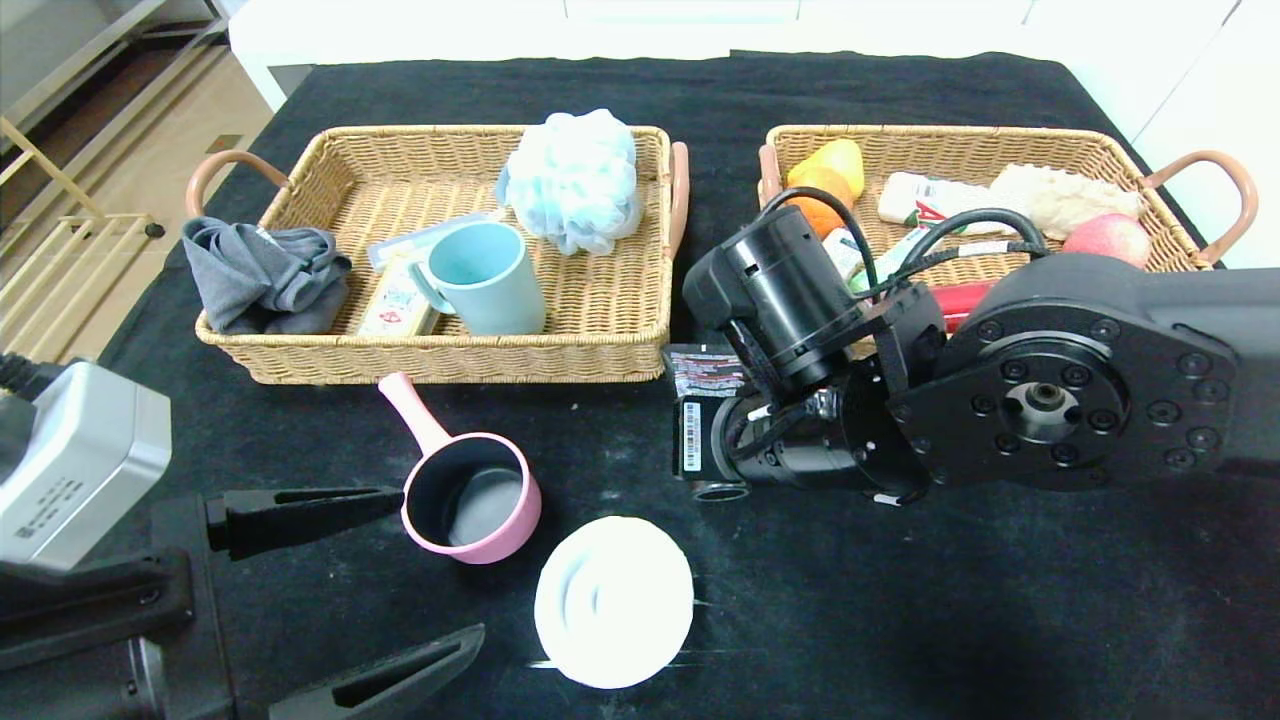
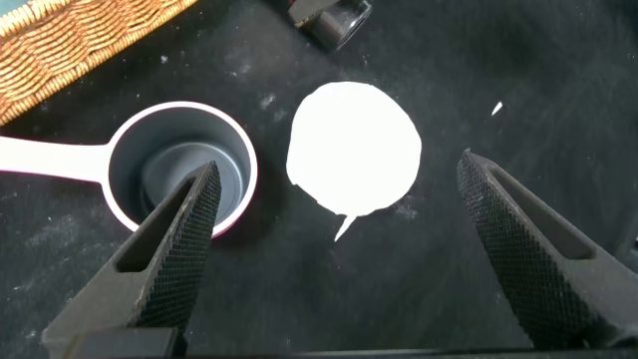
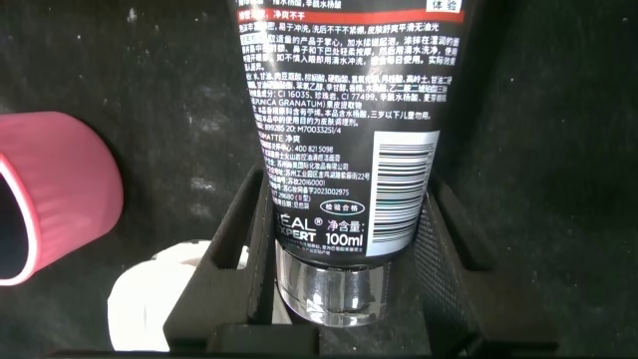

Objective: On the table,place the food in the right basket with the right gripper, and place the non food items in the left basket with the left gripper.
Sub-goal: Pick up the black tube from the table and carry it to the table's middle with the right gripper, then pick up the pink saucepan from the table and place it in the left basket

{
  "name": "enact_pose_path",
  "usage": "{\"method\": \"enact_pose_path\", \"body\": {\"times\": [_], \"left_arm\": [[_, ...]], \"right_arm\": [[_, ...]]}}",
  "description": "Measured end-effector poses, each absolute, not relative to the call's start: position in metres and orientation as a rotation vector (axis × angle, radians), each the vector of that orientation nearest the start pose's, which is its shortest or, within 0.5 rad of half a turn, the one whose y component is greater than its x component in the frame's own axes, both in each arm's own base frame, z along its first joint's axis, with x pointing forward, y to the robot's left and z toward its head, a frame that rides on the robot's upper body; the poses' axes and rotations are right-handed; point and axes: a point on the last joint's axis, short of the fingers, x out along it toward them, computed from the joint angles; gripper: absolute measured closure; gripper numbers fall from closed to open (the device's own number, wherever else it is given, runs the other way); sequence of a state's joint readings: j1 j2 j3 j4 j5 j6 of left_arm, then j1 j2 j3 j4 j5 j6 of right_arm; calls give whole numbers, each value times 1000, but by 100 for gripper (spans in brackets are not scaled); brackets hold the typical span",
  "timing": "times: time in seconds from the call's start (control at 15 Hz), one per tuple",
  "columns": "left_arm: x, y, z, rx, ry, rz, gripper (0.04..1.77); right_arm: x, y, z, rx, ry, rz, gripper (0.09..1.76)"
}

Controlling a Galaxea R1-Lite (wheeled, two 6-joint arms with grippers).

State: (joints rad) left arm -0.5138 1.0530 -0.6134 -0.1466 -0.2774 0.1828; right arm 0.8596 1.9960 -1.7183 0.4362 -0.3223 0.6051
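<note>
R claw (image 3: pixel 339 249) was pinching the black squeeze tube (image 3: pixel 344 120) near its silver cap end, fingers (image 3: pixel 234 259) pressed on both sides. In head view the R arm reached across the desk (image 1: pixel 900 620) w/ the tube (image 1: pixel 705 420) held low over the black cloth, just in front of the gap between the two baskets.

L claw (image 2: pixel 334 229) was spread wide, low over the desk at the near L side. Its two fingers (image 2: pixel 174 249) bracketed the white ridged disc (image 2: pixel 354 150) as seen from the L wrist, not touching it. The pink pot (image 1: pixel 470 505) stood upright on the cloth just beside the upper finger in head view, handle pointing back toward the left basket (image 1: pixel 300 360). Disc (image 1: pixel 613 600) lay flat next to the pot, both on the desk, outside any basket.

Left basket held a grey cloth (image 1: pixel 262 275), teal mug (image 1: pixel 487 278), pale blue bath pouf (image 1: pixel 573 178) & a flat packet (image 1: pixel 398 300).

Right basket (image 1: pixel 1000 140) held an orange (image 1: pixel 822 195), an apple (image 1: pixel 1108 238), a white-green packet (image 1: pixel 925 205), plus other items partly hidden by the R arm.
</note>
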Motion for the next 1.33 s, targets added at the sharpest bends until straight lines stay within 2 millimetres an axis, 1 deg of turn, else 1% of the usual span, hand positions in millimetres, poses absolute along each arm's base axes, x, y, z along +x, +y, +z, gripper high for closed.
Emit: {"method": "enact_pose_path", "body": {"times": [0.07,0.33,0.6,0.8,0.93,1.13,1.33], "left_arm": [[118,-74,225,208,226,-811,9],[118,-74,225,208,227,-812,9],[118,-74,225,208,228,-812,9],[118,-74,225,208,230,-809,9],[118,-74,225,208,226,-807,9],[119,-74,224,209,232,-806,9],[122,-74,222,209,247,-790,9]], "right_arm": [[259,290,232,170,721,311,99],[258,290,233,172,721,313,65],[253,289,237,169,716,321,45],[242,286,246,164,697,331,35],[232,279,248,131,688,337,30],[222,267,248,94,652,378,25],[211,252,243,41,575,473,22]]}}
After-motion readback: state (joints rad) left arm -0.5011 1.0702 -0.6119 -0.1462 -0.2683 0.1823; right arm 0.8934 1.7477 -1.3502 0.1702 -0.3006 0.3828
